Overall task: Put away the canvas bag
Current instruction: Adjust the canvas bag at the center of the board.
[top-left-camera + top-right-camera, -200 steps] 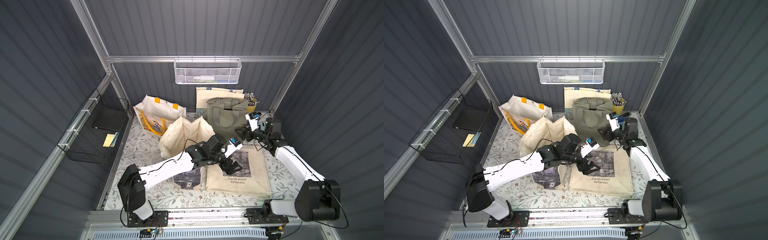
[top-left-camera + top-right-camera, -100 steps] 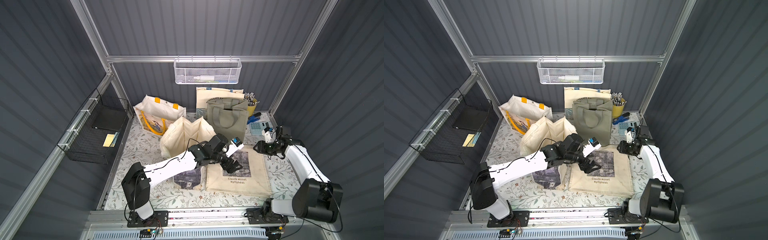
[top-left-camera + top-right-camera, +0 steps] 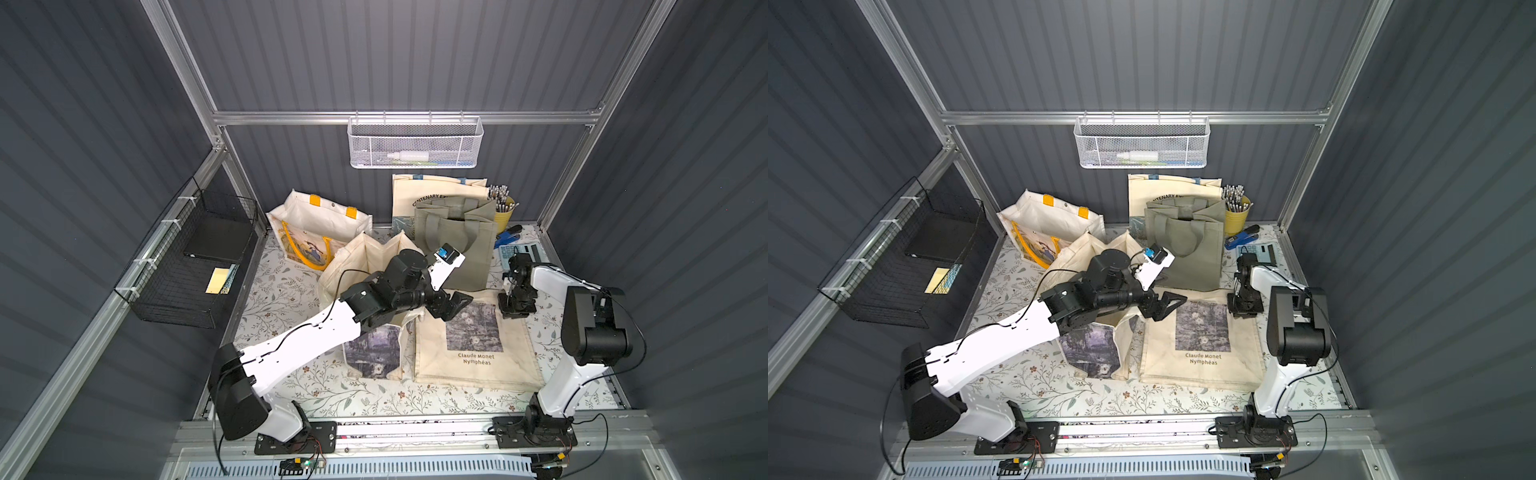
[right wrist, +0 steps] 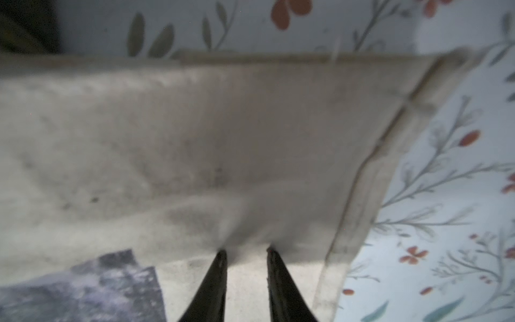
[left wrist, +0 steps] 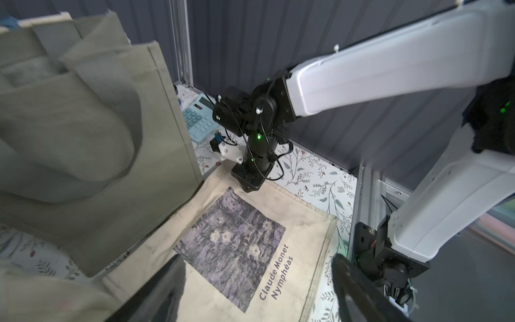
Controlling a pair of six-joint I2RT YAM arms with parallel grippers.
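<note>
Canvas bag [image 3: 473,353] lies flat, print up, on the front-right part of the worktop [image 3: 291,291]. Right gripper [image 4: 245,252] is tip-down on its back right corner. The jaws stand narrow with a pucker of cloth between the tips; cannot tell whether the pucker is actually caught. Left gripper [image 3: 451,306] is released, jaws wide, hovering over the bag's back left part with nothing in it.

Risks, judged from here:
- The pinch may take only a thin fold or the top layer. Cloth could slip out on lift, or the bag could gape.
- With a one-corner hold, the rest would drag across the worktop and fold under.
- Green bag [image 3: 457,245] stands at the canvas bag's back edge, touching or overlapping (unclear). A pull could tip it.
- Calculator [image 3: 521,251] lies near the right gripper, toward the back right corner. A wide swing could knock it.
</note>
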